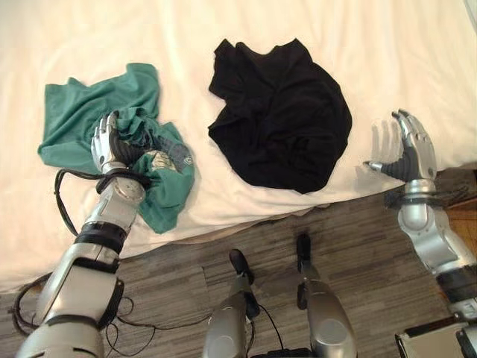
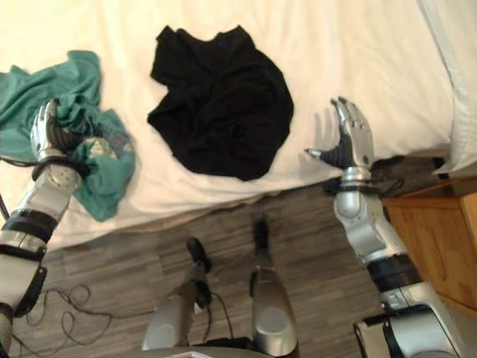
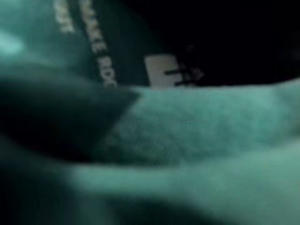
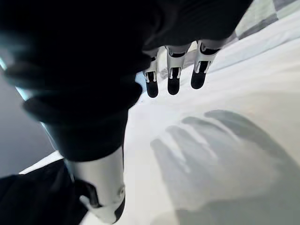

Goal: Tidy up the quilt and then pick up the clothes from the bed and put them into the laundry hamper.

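Left hand [image 1: 112, 145] open on bunched fold of crumpled teal-green cotton garment [image 1: 82, 112], near bed's front edge, lower part of cloth draping over edge. Crumpled black fabric garment [image 1: 279, 119] lying in heap on cream-white quilt [image 1: 373, 52] at bed's middle, well apart from both hands. Right hand [image 1: 410, 153] raised above quilt near bed's front right edge, fingers straight and spread, holding nothing. Grey wood-plank floor [image 1: 358, 253] below bed.

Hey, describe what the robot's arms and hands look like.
Both arms are silver-grey with black bands at the joints. The left hand and right hand have silver fingers with dark tips, and a dark ribbed cover over the palm.
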Motion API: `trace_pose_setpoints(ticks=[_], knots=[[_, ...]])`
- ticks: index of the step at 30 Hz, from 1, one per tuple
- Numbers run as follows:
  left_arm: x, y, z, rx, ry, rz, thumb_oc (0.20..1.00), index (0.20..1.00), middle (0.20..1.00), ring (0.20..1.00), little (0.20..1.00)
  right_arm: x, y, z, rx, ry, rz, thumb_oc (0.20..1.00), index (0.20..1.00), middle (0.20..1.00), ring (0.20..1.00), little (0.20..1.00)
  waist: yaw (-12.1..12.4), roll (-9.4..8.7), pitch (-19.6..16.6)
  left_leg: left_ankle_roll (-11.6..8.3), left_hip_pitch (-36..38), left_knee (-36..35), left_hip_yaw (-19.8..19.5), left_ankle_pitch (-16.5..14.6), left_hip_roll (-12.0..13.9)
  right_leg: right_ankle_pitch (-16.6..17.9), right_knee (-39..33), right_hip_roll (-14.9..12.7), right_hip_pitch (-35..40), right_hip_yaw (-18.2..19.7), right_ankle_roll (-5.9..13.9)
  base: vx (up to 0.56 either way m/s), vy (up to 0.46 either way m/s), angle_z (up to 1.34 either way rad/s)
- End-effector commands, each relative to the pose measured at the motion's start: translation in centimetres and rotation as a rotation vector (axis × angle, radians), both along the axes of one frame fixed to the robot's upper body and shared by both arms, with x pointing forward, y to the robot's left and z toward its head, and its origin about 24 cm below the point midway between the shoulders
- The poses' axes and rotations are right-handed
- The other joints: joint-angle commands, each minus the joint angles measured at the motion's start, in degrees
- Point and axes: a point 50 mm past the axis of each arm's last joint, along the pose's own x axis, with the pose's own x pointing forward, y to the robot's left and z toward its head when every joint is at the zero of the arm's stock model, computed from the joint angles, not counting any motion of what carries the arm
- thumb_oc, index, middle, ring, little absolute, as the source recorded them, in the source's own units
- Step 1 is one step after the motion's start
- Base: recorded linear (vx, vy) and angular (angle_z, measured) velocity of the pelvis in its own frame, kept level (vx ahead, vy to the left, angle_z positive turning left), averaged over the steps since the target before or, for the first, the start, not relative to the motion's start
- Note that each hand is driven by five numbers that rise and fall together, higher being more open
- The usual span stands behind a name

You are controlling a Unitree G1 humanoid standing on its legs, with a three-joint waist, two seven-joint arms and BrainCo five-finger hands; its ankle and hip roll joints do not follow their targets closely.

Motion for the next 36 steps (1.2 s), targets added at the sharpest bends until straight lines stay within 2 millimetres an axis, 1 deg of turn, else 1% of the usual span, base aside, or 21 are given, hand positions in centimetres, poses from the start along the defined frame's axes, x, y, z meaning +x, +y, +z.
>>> trace_pose_setpoints(ticks=[1, 2, 3, 4, 7, 9, 10, 11, 14, 17, 20, 23, 25, 26, 27, 28, 29, 31, 32, 35, 36], knots=[[-0.1, 0.3, -1.9, 0.040, 0.122, 0.050, 0.526, 0.526, 0.526, 0.526, 0.526, -0.6, -0.3, 1.6, -0.025, -0.116, -0.022, 1.000, 1.000, 1.000, 1.000, 1.000, 0.0, -2.62, -2.3, -5.61, 2.6, -0.2, 0.7, -3.4, 3.8, -4.9, 3.4, -3.9, -2.2, -1.7, 6.41, 0.00, -0.003, -0.05], [-0.3, 0.1, -2.8, 0.019, 0.149, 0.047, 0.200, 0.200, 0.200, 0.200, 0.200, -0.7, -0.6, 1.5, -0.026, -0.109, -0.036, 1.000, 1.000, 1.000, 1.000, 1.000, 0.0, -2.56, -2.3, -5.55, 2.6, -0.2, 0.6, -3.4, 3.7, -4.8, 3.4, -4.0, -2.2, -1.6, 6.35, 0.00, 0.000, 0.00], [-1.2, -0.2, -5.4, -0.021, 0.219, 0.039, 0.200, 0.200, 0.200, 0.200, 0.200, -0.6, -0.9, 1.5, -0.034, -0.101, -0.055, 1.000, 1.000, 1.000, 1.000, 1.000, 0.4, -2.31, -2.4, -5.49, 2.8, -0.2, 0.4, -3.6, 3.4, -4.7, 3.2, -4.3, -1.9, -1.7, 6.26, 0.00, -0.001, 0.04], [-1.2, -0.2, -5.4, -0.022, 0.219, 0.039, 0.200, 0.200, 0.200, 0.200, 0.200, -0.6, -0.9, 1.5, -0.034, -0.101, -0.055, 1.000, 1.000, 1.000, 1.000, 1.000, 0.4, -2.30, -2.4, -5.49, 2.8, -0.2, 0.4, -3.6, 3.4, -4.7, 3.2, -4.2, -1.9, -1.7, 6.26, 0.00, -0.005, 0.04], [-3.6, -0.2, -10.4, -0.046, 0.377, 0.071, 0.200, 0.200, 0.200, 0.200, 0.200, 0.2, 0.0, 2.5, -0.055, -0.130, -0.027, 1.000, 1.000, 1.000, 1.000, 1.000, 1.0, -2.42, -2.9, -5.48, 3.0, -0.2, 0.2, -3.8, 3.2, -4.5, 3.0, -4.4, -1.7, -1.7, 6.09, 0.00, -0.002, 0.02], [-5.6, -1.4, -14.0, -0.104, 0.463, 0.056, 0.200, 0.200, 0.200, 0.200, 0.200, 1.0, 0.9, 3.6, -0.068, -0.152, 0.011, 1.000, 1.000, 1.000, 1.000, 1.000, 1.9, -2.37, -3.2, -5.44, 3.0, -0.2, -0.1, -3.9, 3.1, -4.4, 2.9, -4.4, -1.6, -1.7, 5.97, 0.00, 0.000, 0.00], [-8.3, -2.6, -17.5, -0.246, 0.519, 0.049, 0.200, 0.200, 0.200, 0.200, 0.200, 2.1, 1.9, 4.7, -0.087, -0.151, 0.048, 1.000, 1.000, 1.000, 1.000, 1.000, 3.4, -2.04, -3.4, -5.39, 3.0, -0.2, -0.5, -3.9, 3.0, -4.4, 2.8, -4.6, -1.2, -2.0, 5.79, 0.01, 0.000, -0.09], [-8.3, -2.6, -17.5, -0.248, 0.519, 0.051, 0.200, 0.200, 0.200, 0.200, 0.200, 2.1, 2.0, 4.7, -0.088, -0.151, 0.050, 1.000, 1.000, 1.000, 1.000, 1.000, 3.2, -1.99, -3.5, -5.40, 3.0, -0.2, -0.5, -3.9, 3.0, -4.4, 2.7, -4.6, -1.1, -2.0, 5.79, 0.02, 0.010, -0.14], [-12.3, -4.4, -21.3, -0.481, 0.566, 0.055, 0.200, 0.200, 0.200, 0.200, 0.200, 4.2, 3.4, 5.8, -0.138, -0.106, 0.082, 1.000, 1.000, 1.000, 1.000, 1.000, 5.4, -1.43, -3.7, -5.28, 3.0, -0.2, -1.5, -3.9, 2.8, -4.3, 2.3, -4.8, -0.3, -2.8, 5.53, 0.03, 0.008, 0.00], [-13.9, -6.2, -22.3, -0.570, 0.555, -0.001, 0.200, 0.200, 0.200, 0.200, 0.200, 5.8, 4.2, 6.0, -0.162, -0.051, 0.090, 1.000, 1.000, 1.000, 1.000, 1.000, 7.1, -1.15, -3.9, -5.24, 2.6, -0.2, -2.5, -3.8, 2.6, -4.1, 2.0, -5.0, 0.1, -3.7, 5.42, 0.01, -0.009, 0.11], [-14.4, -7.6, -22.1, -0.630, 0.519, -0.083, 0.200, 0.200, 0.200, 0.200, 0.200, 7.3, 4.3, 5.6, -0.163, 0.032, 0.074, 1.000, 1.000, 1.000, 1.000, 1.000, 9.0, -0.73, -3.9, -5.22, 2.1, -0.2, -3.7, -3.7, 2.4, -4.1, 1.6, -5.3, 0.8, -4.7, 5.29, 0.01, -0.028, 0.29], [-14.2, -8.4, -21.6, -0.630, 0.502, -0.147, 0.200, 0.200, 0.200, 0.200, 0.200, 8.2, 5.0, 5.3, -0.190, 0.080, 0.075, 1.000, 1.000, 1.000, 1.000, 1.000, 10.0, -0.38, -3.9, -5.26, 1.7, -0.2, -4.5, -3.5, 2.2, -4.3, 1.6, -5.3, 1.1, -5.1, 5.20, 0.00, -0.018, 0.25], [-13.7, -9.2, -21.0, -0.643, 0.471, -0.196, 0.200, 0.200, 0.200, 0.200, 0.200, 9.1, 5.5, 4.1, -0.221, 0.157, 0.064, 1.000, 1.000, 1.000, 1.000, 1.000, 11.0, -0.02, -4.1, -5.32, 1.4, -0.2, -5.2, -3.3, 2.1, -4.4, 1.5, -5.3, 1.3, -5.7, 5.13, -0.01, -0.023, 0.34], [-12.9, -10.2, -20.3, -0.672, 0.429, -0.247, 0.200, 0.200, 0.200, 0.200, 0.200, 9.8, 5.9, 2.4, -0.224, 0.258, 0.049, 1.000, 1.000, 1.000, 1.000, 1.000, 11.9, 0.32, -4.3, -5.47, 1.0, -0.2, -5.9, -3.2, 2.0, -4.3, 1.4, -5.4, 1.4, -6.3, 5.09, -0.01, -0.018, 0.25], [-12.9, -10.2, -20.3, -0.673, 0.429, -0.247, 0.200, 0.200, 0.200, 0.200, 0.200, 9.8, 6.0, 2.4, -0.224, 0.257, 0.050, 1.000, 1.000, 1.000, 1.000, 1.000, 11.8, 0.32, -4.2, -5.47, 1.0, -0.2, -5.9, -3.2, 2.0, -4.3, 1.4, -5.4, 1.4, -6.4, 5.09, -0.01, -0.021, 0.20], [-12.5, -10.6, -19.9, -0.671, 0.417, -0.274, 0.200, 0.200, 0.200, 0.200, 0.200, 10.0, 6.1, 1.9, -0.236, 0.291, 0.049, 0.489, 0.489, 0.489, 0.489, 0.489, 12.1, 0.47, -4.4, -5.54, 0.8, -0.2, -6.1, -3.1, 1.9, -4.3, 1.2, -5.4, 1.5, -6.6, 5.07, -0.01, -0.012, 0.20], [-12.0, -11.0, -19.4, -0.672, 0.403, -0.307, 0.200, 0.200, 0.200, 0.200, 0.200, 10.2, 6.3, 1.0, -0.246, 0.343, 0.045, 0.200, 0.200, 0.200, 0.200, 0.200, 12.3, 0.70, -4.6, -5.72, 0.7, -0.2, -6.5, -3.0, 1.9, -4.4, 1.1, -5.5, 1.8, -7.1, 5.07, -0.01, -0.012, 0.18], [-11.1, -12.2, -18.6, -0.671, 0.395, -0.382, 0.200, 0.200, 0.200, 0.200, 0.200, 10.1, 5.9, -1.8, -0.244, 0.492, 0.015, 0.200, 0.200, 0.200, 0.200, 0.200, 13.0, 0.99, -5.3, -5.91, 0.5, -0.2, -7.2, -2.9, 1.9, -4.6, 0.8, -5.6, 2.6, -8.0, 5.15, 0.00, -0.012, 0.22], [-11.1, -12.2, -18.6, -0.671, 0.395, -0.382, 0.200, 0.200, 0.200, 0.200, 0.200, 10.1, 5.9, -1.8, -0.244, 0.492, 0.015, 0.200, 0.200, 0.200, 0.200, 0.200, 13.0, 0.99, -5.3, -5.92, 0.5, -0.2, -7.3, -2.9, 1.9, -4.6, 0.8, -5.6, 2.6, -8.1, 5.15, 0.01, -0.006, 0.21], [-10.9, -13.1, -18.3, -0.661, 0.408, -0.436, 0.200, 0.200, 0.200, 0.200, 0.200, 9.4, 5.7, -4.1, -0.198, 0.571, 0.027, 0.200, 0.200, 0.200, 0.200, 0.200, 13.0, 0.72, -6.2, -5.91, 0.9, -0.2, -7.5, -3.1, 1.9, -4.7, 0.7, -5.8, 3.7, -8.8, 5.26, 0.03, 0.014, 0.18], [-11.1, -13.2, -18.6, -0.647, 0.436, -0.450, 0.200, 0.200, 0.200, 0.200, 0.200, 8.0, 5.8, -6.7, -0.144, 0.631, 0.062, 0.200, 0.200, 0.200, 0.200, 0.200, 12.6, 0.12, -7.0, -5.79, 1.6, -0.2, -7.3, -3.6, 1.9, -4.8, 0.5, -5.9, 4.6, -9.1, 5.41, 0.06, 0.028, 0.16]])
